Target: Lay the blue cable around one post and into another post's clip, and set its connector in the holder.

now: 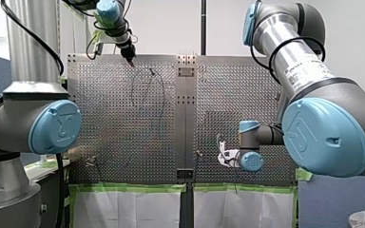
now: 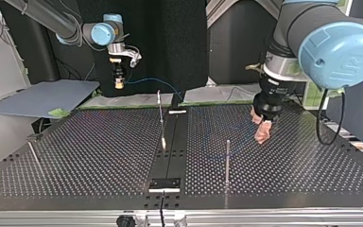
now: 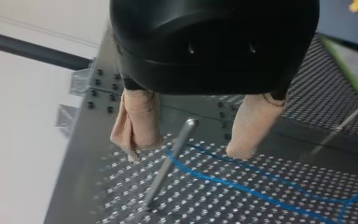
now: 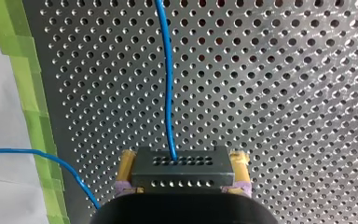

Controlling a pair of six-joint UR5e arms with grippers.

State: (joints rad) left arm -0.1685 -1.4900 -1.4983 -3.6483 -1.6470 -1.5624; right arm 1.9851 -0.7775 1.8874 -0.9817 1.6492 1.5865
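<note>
My right gripper [image 4: 182, 186], with yellow pads, is shut on the dark connector [image 4: 182, 167]. The blue cable [image 4: 168, 93] runs straight out of the connector over the perforated table. In the top view this gripper [image 2: 118, 84] hangs above the table's far edge, and the cable [image 2: 151, 80] trails toward the middle. My left gripper [image 3: 191, 149] is open, its beige fingers [image 3: 137, 123] just above the table. A thin metal post [image 3: 168, 168] shows in the gap between them, touching neither, and the cable [image 3: 223, 184] lies on the table beneath. In the top view my left gripper [image 2: 263, 132] sits right of that post [image 2: 227, 163].
A post with a pale tip [image 2: 161, 118] stands at the table's centre strip, and a leaning post [image 2: 33, 153] at the top view's left. A small holder plate [image 2: 165, 183] sits on the strip near that view's front edge. Green tape [image 4: 32, 116] edges the table.
</note>
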